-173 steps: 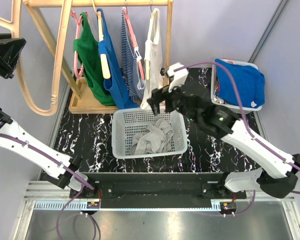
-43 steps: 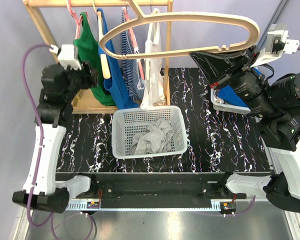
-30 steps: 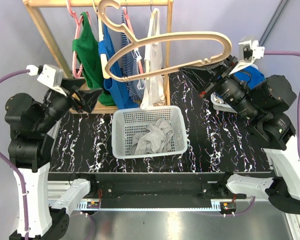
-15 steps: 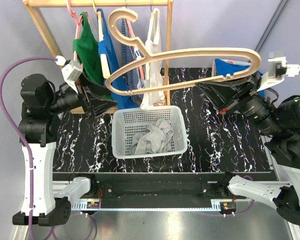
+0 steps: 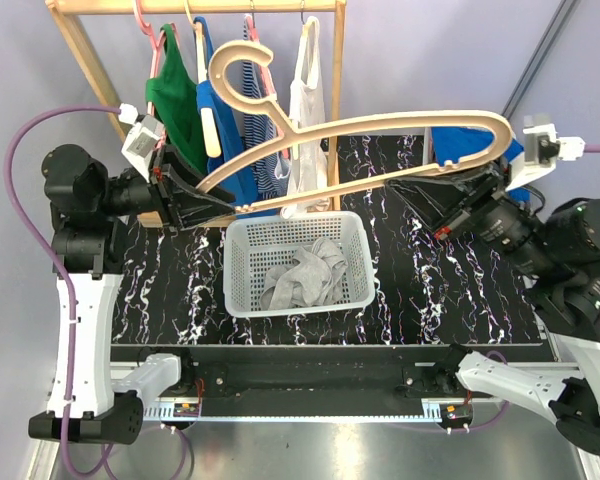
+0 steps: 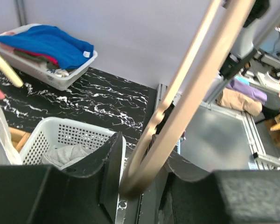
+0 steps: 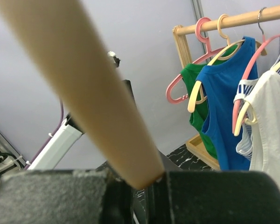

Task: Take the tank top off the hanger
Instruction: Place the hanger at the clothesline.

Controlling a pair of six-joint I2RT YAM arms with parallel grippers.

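Observation:
A bare beige wooden hanger (image 5: 360, 125) hangs in the air above the basket, with no garment on it. My left gripper (image 5: 215, 196) is closing on its rounded left end, which lies between the black fingers in the left wrist view: hanger (image 6: 186, 93), gripper (image 6: 142, 179). My right gripper (image 5: 442, 185) is shut on the hanger's right part; in the right wrist view the bar (image 7: 93, 93) runs down into the closed gripper (image 7: 149, 184). A grey tank top (image 5: 305, 272) lies crumpled in the white basket (image 5: 242, 300).
A wooden rack (image 5: 90, 60) at the back carries green (image 5: 175, 110), blue (image 5: 225, 150), striped (image 5: 265, 130) and white (image 5: 305, 110) tops on hangers. A white bin (image 6: 70, 77) with blue cloth (image 6: 42, 42) stands at the back right. The table (image 5: 430, 290) is black marble.
The left gripper came in from the left and is closing on the hanger's left end. The hanger has turned more level and sunk a little, with the right arm shifting right.

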